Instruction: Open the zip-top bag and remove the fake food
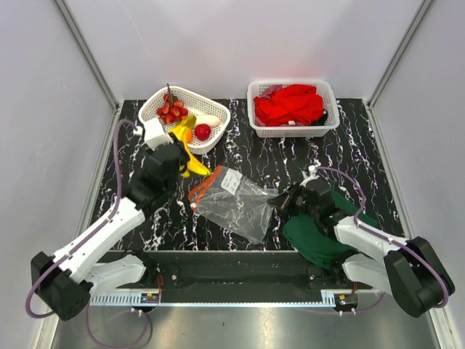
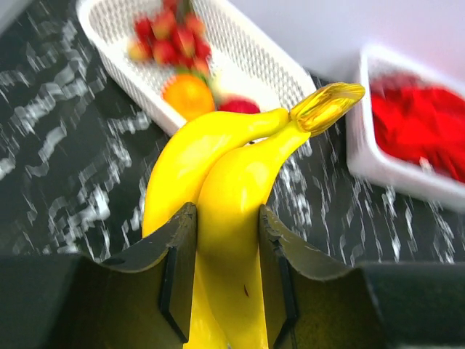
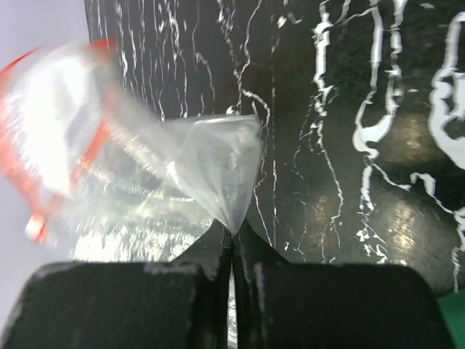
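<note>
1. Zip-top bag (image 1: pixel 236 200): lies crinkled and clear near the middle of the black marbled surface (image 1: pixel 290 156), orange-red zip strip (image 1: pixel 203 187) at the end facing the left arm. Shows that strip curving in a blurred loop in the right wrist view (image 3: pixel 43 182).
2. Right hand (image 1: pixel 285 201): clenched on the bag's end away from the strip. Pinches a peak of clear film between fingers pressed tight together, seen close up from the wrist (image 3: pixel 231 243).
3. Left hand (image 1: pixel 176 164): grasps the yellow bananas (image 1: pixel 192 163), one finger on each side of the fruit (image 2: pixel 225 218). Holds them between the bag and the near rim of a white basket (image 1: pixel 218 116), stem end (image 2: pixel 328 105) pointing toward that basket.
4. Other fake food: sits in the same basket at the far left of the surface. Includes a reddish grape bunch (image 1: pixel 171 109), an orange (image 1: pixel 187 135), a red apple (image 1: pixel 203 131) and a pale white piece (image 1: pixel 208 120).
5. Second white basket (image 1: pixel 328 94): stands at the far right, well apart from the bag, filled with a red cloth (image 1: pixel 290 104).
6. Dark green cloth (image 1: pixel 316 240): lies folded at the near edge, partly under the right arm.
</note>
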{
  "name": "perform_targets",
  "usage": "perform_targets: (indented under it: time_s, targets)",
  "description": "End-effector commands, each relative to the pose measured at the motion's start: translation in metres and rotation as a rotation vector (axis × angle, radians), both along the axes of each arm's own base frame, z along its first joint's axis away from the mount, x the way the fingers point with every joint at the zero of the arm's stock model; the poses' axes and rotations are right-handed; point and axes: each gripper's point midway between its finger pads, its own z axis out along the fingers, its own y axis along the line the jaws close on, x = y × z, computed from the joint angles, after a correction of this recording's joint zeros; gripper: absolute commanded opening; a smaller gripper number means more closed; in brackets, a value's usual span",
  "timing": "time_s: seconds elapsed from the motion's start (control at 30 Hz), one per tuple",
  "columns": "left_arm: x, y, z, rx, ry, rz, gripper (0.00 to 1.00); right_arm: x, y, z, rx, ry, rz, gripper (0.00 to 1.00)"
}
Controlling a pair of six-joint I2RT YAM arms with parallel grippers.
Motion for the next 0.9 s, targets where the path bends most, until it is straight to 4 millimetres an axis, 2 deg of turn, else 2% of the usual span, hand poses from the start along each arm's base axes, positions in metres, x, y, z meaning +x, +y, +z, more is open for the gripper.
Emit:
perform_targets:
  time_s: [0.0, 0.03, 0.07, 0.1, 0.13, 0.17, 0.23, 0.27, 0.3, 0.33, 0.37, 0.4, 0.43, 0.47, 0.5, 0.53, 0.57, 0.6, 0.73, 0.8, 0.83, 0.87]
  targets:
    - [0.054, 0.027, 0.063, 0.024, -0.129, 0.173, 0.00, 0.011, 0.020, 0.029, -0.025, -0.140, 0.167, 0.01]
    - [0.069, 0.035, 0.080, 0.006, -0.147, 0.212, 0.00, 0.009, 0.020, 0.026, -0.044, -0.126, 0.184, 0.03]
    - [0.089, 0.033, 0.063, 0.026, -0.102, 0.221, 0.00, 0.012, 0.021, 0.030, -0.056, -0.135, 0.194, 0.06]
    - [0.103, 0.031, 0.061, 0.009, -0.086, 0.225, 0.00, 0.013, 0.019, 0.030, -0.082, -0.147, 0.201, 0.08]
    - [0.119, 0.041, 0.074, -0.016, -0.105, 0.264, 0.00, 0.011, 0.017, 0.028, -0.100, -0.136, 0.206, 0.12]
    - [0.140, 0.039, 0.052, 0.005, -0.048, 0.278, 0.00, 0.013, 0.018, 0.033, -0.104, -0.148, 0.210, 0.25]
    - [0.164, 0.046, 0.045, -0.007, -0.035, 0.314, 0.00, 0.011, 0.015, 0.031, -0.138, -0.142, 0.222, 0.44]
    - [0.186, 0.044, 0.036, -0.009, -0.015, 0.333, 0.00, 0.015, 0.014, 0.037, -0.149, -0.155, 0.220, 0.65]
    - [0.198, 0.050, 0.032, -0.041, -0.012, 0.353, 0.00, 0.012, 0.011, 0.033, -0.185, -0.139, 0.228, 0.73]
    - [0.212, 0.048, 0.042, -0.064, -0.024, 0.357, 0.00, 0.019, 0.008, 0.039, -0.205, -0.157, 0.207, 0.82]
    - [0.228, 0.048, 0.016, -0.052, 0.016, 0.387, 0.00, 0.017, 0.004, 0.040, -0.235, -0.154, 0.207, 0.96]
    - [0.239, 0.048, 0.011, -0.042, 0.024, 0.400, 0.00, 0.012, -0.004, 0.034, -0.276, -0.111, 0.199, 1.00]
    - [0.249, 0.048, 0.007, -0.030, 0.026, 0.415, 0.00, 0.019, -0.010, 0.040, -0.310, -0.122, 0.162, 1.00]
    - [0.266, 0.046, -0.005, -0.002, 0.044, 0.430, 0.00, 0.019, -0.014, 0.046, -0.332, -0.140, 0.157, 1.00]
    - [0.274, 0.045, -0.010, 0.013, 0.052, 0.428, 0.00, 0.015, -0.019, 0.044, -0.358, -0.122, 0.153, 1.00]
    - [0.278, 0.044, -0.019, 0.033, 0.077, 0.434, 0.00, 0.019, -0.024, 0.051, -0.378, -0.140, 0.131, 1.00]
    - [0.287, 0.044, -0.013, 0.023, 0.058, 0.446, 0.00, 0.018, -0.028, 0.059, -0.389, -0.167, 0.122, 1.00]
    - [0.295, 0.043, -0.033, 0.040, 0.088, 0.442, 0.00, 0.016, -0.031, 0.061, -0.404, -0.168, 0.118, 1.00]
    - [0.302, 0.042, -0.055, 0.055, 0.122, 0.445, 0.00, 0.018, -0.037, 0.085, -0.412, -0.235, 0.094, 1.00]
    - [0.300, 0.043, -0.066, 0.065, 0.141, 0.445, 0.29, 0.018, -0.037, 0.090, -0.414, -0.251, 0.096, 1.00]
    - [0.301, 0.044, -0.063, 0.069, 0.132, 0.443, 0.41, 0.019, -0.036, 0.092, -0.414, -0.257, 0.102, 1.00]
    - [0.299, 0.046, -0.063, 0.087, 0.136, 0.441, 0.66, 0.021, -0.036, 0.088, -0.426, -0.251, 0.111, 1.00]
